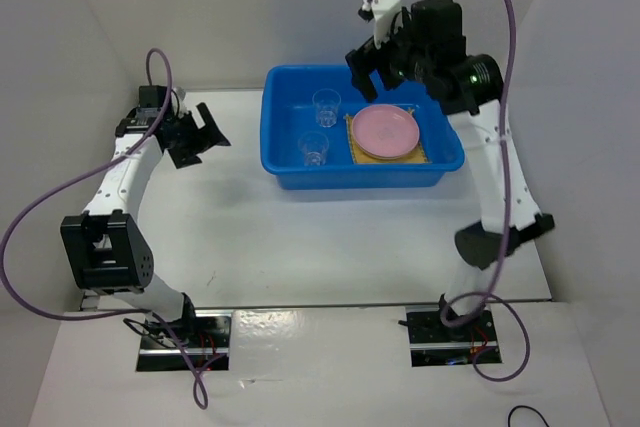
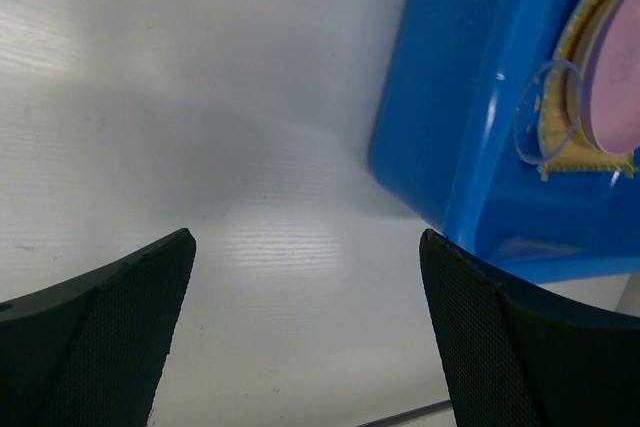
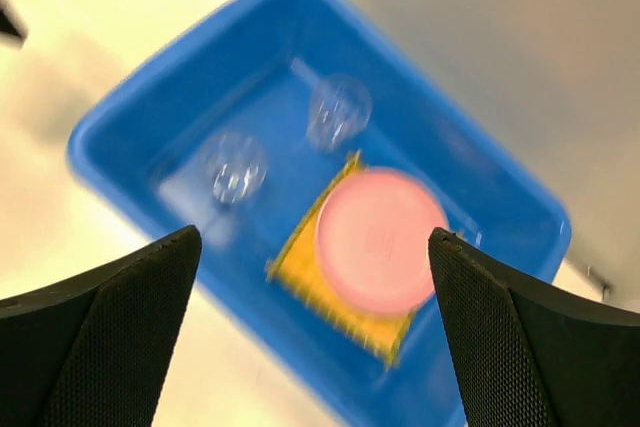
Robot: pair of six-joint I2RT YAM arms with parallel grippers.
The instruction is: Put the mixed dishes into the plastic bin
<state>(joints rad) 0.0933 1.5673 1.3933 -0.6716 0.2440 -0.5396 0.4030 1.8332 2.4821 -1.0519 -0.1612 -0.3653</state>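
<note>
The blue plastic bin [image 1: 272, 137] stands at the back middle of the table. Inside it, the pink plate [image 1: 386, 131] lies on the woven bamboo mat [image 1: 352, 149], and two clear glass cups [image 1: 327, 107] [image 1: 314, 148] stand to their left. The tan-orange plate is hidden. My right gripper [image 1: 365, 72] is open and empty, raised above the bin's far side. Its wrist view, blurred, looks down on the bin [image 3: 120, 117], the plate [image 3: 380, 239], the mat [image 3: 320, 287] and the cups [image 3: 338, 110]. My left gripper [image 1: 210, 132] is open and empty, left of the bin [image 2: 470, 97].
White walls [image 1: 70, 37] enclose the table on the left, back and right. Purple cables [image 1: 500, 7] loop above both arms. The left wrist view shows bare table [image 2: 200, 97] between the fingers and the bin's corner.
</note>
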